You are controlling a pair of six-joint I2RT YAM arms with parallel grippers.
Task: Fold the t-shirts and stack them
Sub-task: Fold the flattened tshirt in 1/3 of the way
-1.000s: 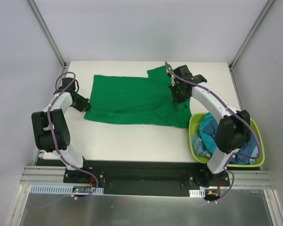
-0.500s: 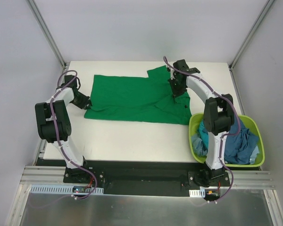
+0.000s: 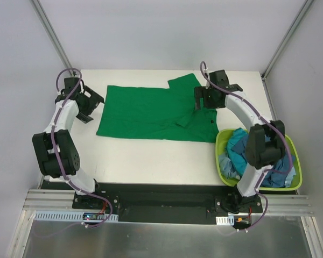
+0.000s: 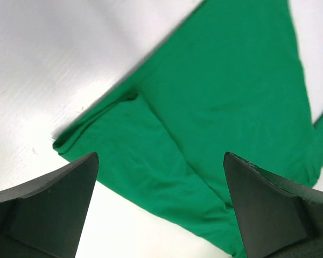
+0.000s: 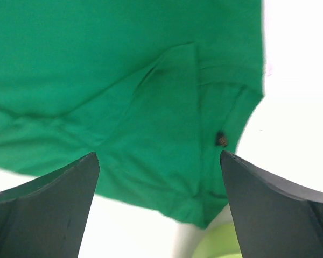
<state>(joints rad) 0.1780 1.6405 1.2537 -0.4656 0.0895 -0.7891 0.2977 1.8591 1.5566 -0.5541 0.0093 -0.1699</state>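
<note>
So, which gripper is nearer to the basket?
Right. The right gripper is above the shirt, at its end by the basket; the left gripper is off its opposite end.

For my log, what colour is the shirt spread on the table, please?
The cloth t-shirt is plain bright green; clearest in the top external view.

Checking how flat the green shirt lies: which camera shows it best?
Top external: the whole shirt lies spread on the table, rumpled at its right end. The left wrist view shows only part of the shirt; the right wrist view only the creased collar end.
</note>
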